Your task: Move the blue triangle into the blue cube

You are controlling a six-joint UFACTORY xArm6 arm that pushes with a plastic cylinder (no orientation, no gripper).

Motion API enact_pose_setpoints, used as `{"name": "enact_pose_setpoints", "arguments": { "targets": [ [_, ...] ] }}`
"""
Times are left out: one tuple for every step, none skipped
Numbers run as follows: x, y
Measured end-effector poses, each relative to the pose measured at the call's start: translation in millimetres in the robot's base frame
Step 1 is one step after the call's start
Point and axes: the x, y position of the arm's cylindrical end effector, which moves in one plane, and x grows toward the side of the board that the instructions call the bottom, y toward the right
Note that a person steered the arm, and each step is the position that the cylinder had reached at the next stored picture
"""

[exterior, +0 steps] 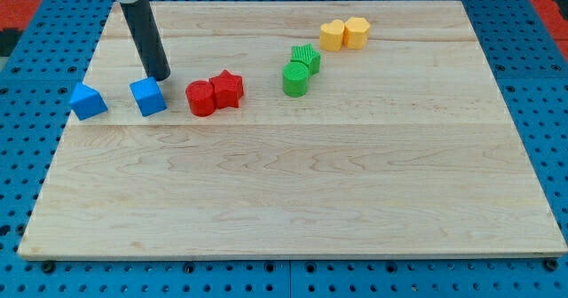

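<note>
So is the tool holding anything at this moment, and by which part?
Nothing is held; the rod can only push. My tip sits just above the view's top edge of one blue block; contact can't be told. The other blue block lies apart.

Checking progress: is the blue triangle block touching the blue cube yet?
No, apart. A strip of bare wood separates the blue triangle block from the blue cube; my tip is just behind the cube.

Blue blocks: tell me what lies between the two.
Nothing: the camera view shows bare board between the blue triangle and the blue cube. My tip sits just above the cube.
</note>
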Motion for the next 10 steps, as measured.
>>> {"name": "enact_pose_setpoints", "arguments": {
  "targets": [
    [61.7,-7.1],
    [78.4,-3.8],
    [13.9,-36.8],
    [-8.7,-77.2],
    [2.0,-84.5],
    [49.5,-50.5],
    [54.3,-52.0],
    [3.2,-70.5],
    [20.3,-120.5],
    [52.8,-74.7]
  ]
}}
